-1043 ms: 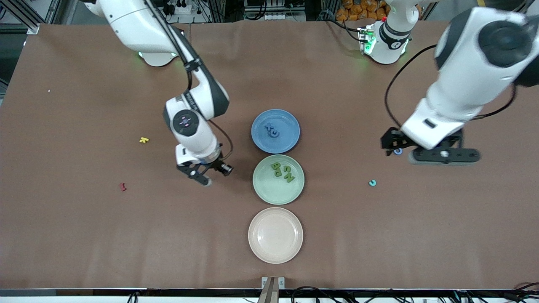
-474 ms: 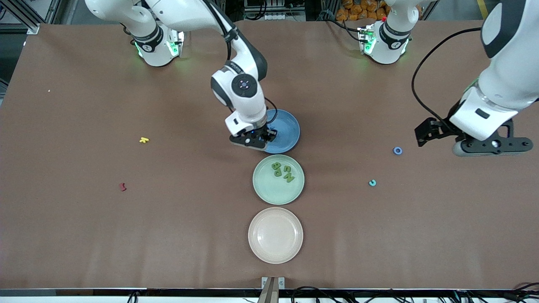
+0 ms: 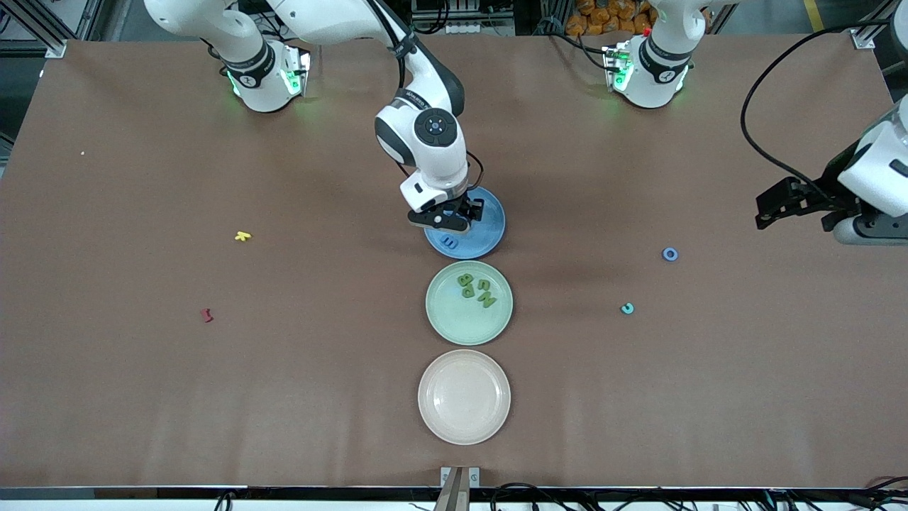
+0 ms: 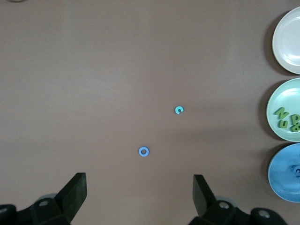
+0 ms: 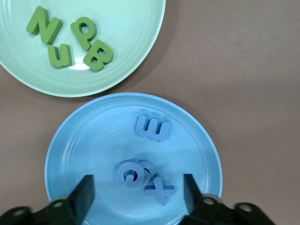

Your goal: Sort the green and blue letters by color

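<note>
1. The right gripper [image 3: 448, 221] hangs over the blue plate [image 3: 489, 234], its jaws spread wide with nothing between them
2. In the right wrist view the blue plate [image 5: 84, 140] holds three blue letters: a blue E [image 5: 153, 127] lying flat by itself, its long axis roughly across the plate, plus a round blue letter [image 5: 133, 173] and a blue X [image 5: 159, 189] bunched together and touching; the round one may be two overlapping pieces
3. The green plate [image 3: 454, 323], just nearer the front camera, holds four green letters [image 3: 477, 291] clustered flat: an N, a U, a P and a B, each pointing a different way
4. The pale plate [image 3: 464, 397] lies nearest the front camera
5. The left gripper [image 3: 816, 209] waits in the air at the left arm's end of the table, jaws wide and holding nothing
6. A blue ring letter [image 3: 670, 253] and a teal C-shaped letter [image 3: 627, 308] lie flat on the table [image 3: 142, 397], apart from each other
</note>
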Motion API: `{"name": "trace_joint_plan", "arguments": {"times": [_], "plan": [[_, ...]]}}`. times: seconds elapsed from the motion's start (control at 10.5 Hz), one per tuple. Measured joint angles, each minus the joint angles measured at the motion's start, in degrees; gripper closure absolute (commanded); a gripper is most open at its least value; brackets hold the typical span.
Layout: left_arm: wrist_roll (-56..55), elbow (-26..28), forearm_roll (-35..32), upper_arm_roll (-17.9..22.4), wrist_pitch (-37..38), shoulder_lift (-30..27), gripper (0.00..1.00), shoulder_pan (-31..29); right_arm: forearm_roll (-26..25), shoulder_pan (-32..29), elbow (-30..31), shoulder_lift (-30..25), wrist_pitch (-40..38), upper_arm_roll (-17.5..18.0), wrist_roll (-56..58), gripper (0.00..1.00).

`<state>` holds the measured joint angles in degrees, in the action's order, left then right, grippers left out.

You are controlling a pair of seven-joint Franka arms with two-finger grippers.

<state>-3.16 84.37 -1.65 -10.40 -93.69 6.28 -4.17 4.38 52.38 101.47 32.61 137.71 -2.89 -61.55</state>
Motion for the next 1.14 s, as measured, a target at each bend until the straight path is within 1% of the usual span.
{"name": "trace_joint_plan", "arguments": {"times": [0.19, 0.28, 0.38, 0.76, 0.95, 1.04, 1.14], "plan": [[2.2, 0.4, 0.0, 1.7, 0.2, -1.0, 0.0, 1.7, 0.0, -1.3, -0.2, -0.2, 0.0, -0.2, -0.2, 0.0], [2.5, 0.5, 0.0, 1.8, 0.3, -1.3, 0.0, 1.9, 0.0, -3.4, -0.4, -0.7, -0.1, -0.2, 2.5, 0.0], [2.9, 0.6, 0.0, 1.8, 0.3, -1.4, 0.0, 1.9, 0.0, -6.3, -0.5, -1.3, -1.2, -0.3, 6.3, 0.0], [6.4, 0.7, 0.0, 2.1, 1.3, -2.8, 0.0, 1.9, 0.0, -21.5, -0.7, -5.4, -7.0, -0.7, 25.9, 0.0], [6.4, 0.7, 0.0, 2.0, 1.8, -4.1, 0.0, 2.1, -0.1, -28.9, -0.7, -5.8, -7.4, -0.9, 35.4, 0.0], [6.2, 0.7, 0.1, 1.9, 2.5, -4.6, 0.0, 2.2, -0.1, -31.8, -0.7, -6.0, -7.4, -1.9, 39.9, 0.0], [5.0, 0.8, 0.6, 1.3, 3.4, -4.9, 0.0, 2.2, -0.2, -33.2, -0.8, -6.7, -7.3, -4.1, 44.0, 0.0]]}}
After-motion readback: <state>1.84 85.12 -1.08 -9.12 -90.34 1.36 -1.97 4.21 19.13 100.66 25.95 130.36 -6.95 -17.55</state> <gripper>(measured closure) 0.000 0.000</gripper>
